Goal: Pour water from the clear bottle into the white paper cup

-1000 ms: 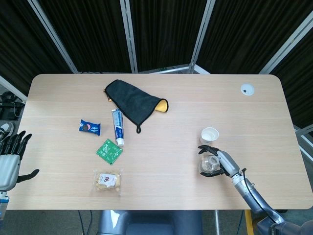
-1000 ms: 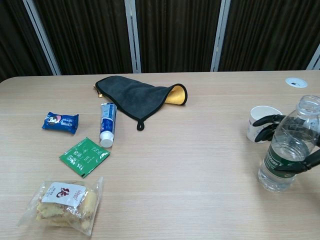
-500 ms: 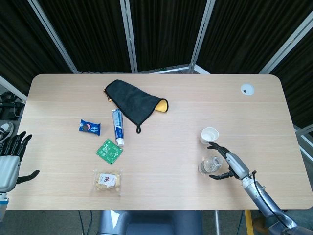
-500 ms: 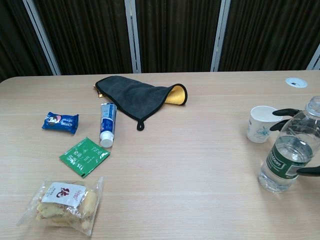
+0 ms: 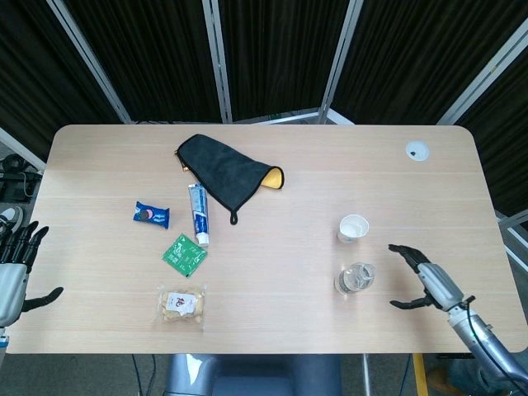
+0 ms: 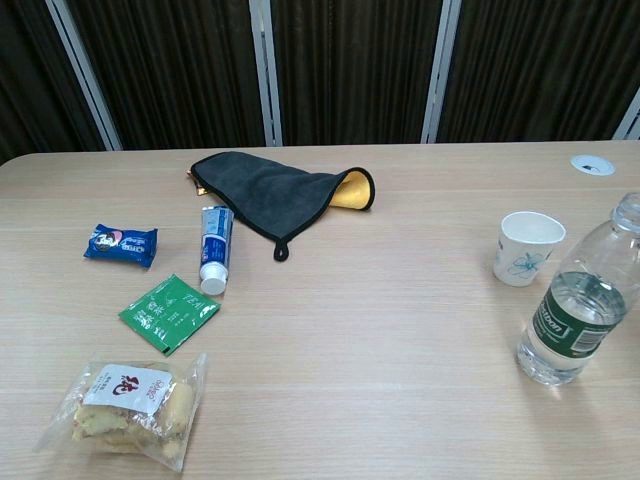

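The clear bottle with a green label stands upright and uncapped on the table, partly filled. Just behind it sits the white paper cup, upright. My right hand is open, fingers spread, to the right of the bottle and clear of it; the chest view does not show it. My left hand hangs open off the table's left edge, far from both objects.
On the left half of the table lie a dark cloth, a toothpaste tube, a blue snack packet, a green sachet and a bag of biscuits. A round cable port sits at the back right.
My right hand let go of the bottle and drew back to the right, out of the chest view. The bottle stays standing. The left hand shifted slightly.
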